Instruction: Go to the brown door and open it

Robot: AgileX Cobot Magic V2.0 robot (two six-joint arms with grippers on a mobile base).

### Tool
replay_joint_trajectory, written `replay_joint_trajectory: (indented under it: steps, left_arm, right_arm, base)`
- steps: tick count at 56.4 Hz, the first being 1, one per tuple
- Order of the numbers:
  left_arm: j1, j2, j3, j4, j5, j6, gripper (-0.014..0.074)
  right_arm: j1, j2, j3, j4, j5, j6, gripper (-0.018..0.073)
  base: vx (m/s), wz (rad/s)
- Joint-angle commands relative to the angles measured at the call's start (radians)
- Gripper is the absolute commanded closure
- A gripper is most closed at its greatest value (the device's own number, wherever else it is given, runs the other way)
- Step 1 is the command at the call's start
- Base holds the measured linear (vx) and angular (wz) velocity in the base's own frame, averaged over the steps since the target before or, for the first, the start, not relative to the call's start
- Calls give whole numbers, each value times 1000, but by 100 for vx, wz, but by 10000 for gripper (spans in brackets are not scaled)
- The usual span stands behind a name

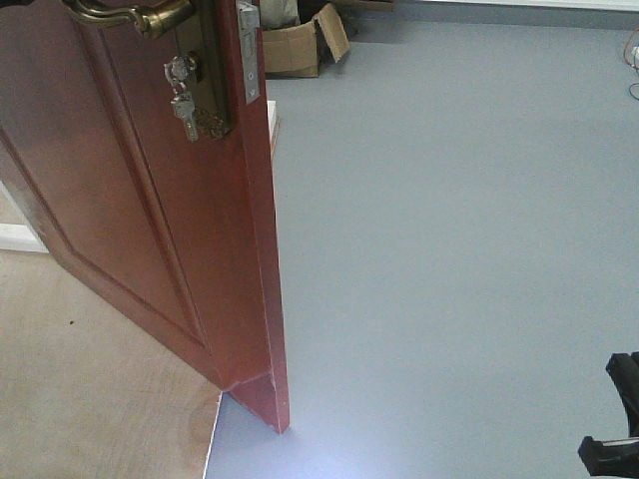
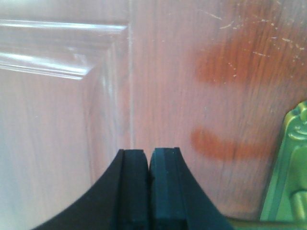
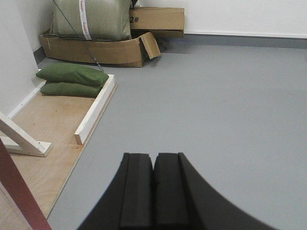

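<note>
The brown door (image 1: pixel 130 200) stands ajar, its free edge toward me, with a brass lever handle (image 1: pixel 140 17) and keys (image 1: pixel 185 105) hanging from the lock. In the left wrist view my left gripper (image 2: pixel 149 153) is shut and empty, close against the door's panelled face (image 2: pixel 182 72), with the brass handle plate (image 2: pixel 290 172) at the right edge. My right gripper (image 3: pixel 153 158) is shut and empty, pointing over the grey floor (image 3: pixel 216 105) past the door's edge (image 3: pixel 14 191). A black part of the right arm (image 1: pixel 617 419) shows at the lower right of the front view.
Cardboard boxes (image 1: pixel 300 45) stand beyond the door; they also show in the right wrist view (image 3: pixel 144 28). Green sandbags (image 3: pixel 72 79) lie on a wooden platform (image 3: pixel 48 124) edged by a white bar (image 3: pixel 96 108). A white wall (image 3: pixel 14 48) is at the left.
</note>
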Motion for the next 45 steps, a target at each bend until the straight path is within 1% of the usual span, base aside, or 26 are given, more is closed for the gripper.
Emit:
replay_joint_trajectory:
  steps: [1,45]
  left_arm:
    - [-4,-18,-36,-41,17,-1,450]
    - [-4,-18,-36,-41,17,-1,450]
  right_arm:
    - [2,-6,4,-6,-82,-8,559]
    - [2,-6,4,-6,-76,-8,559]
  base:
    - [1,-1]
    - [6,-4]
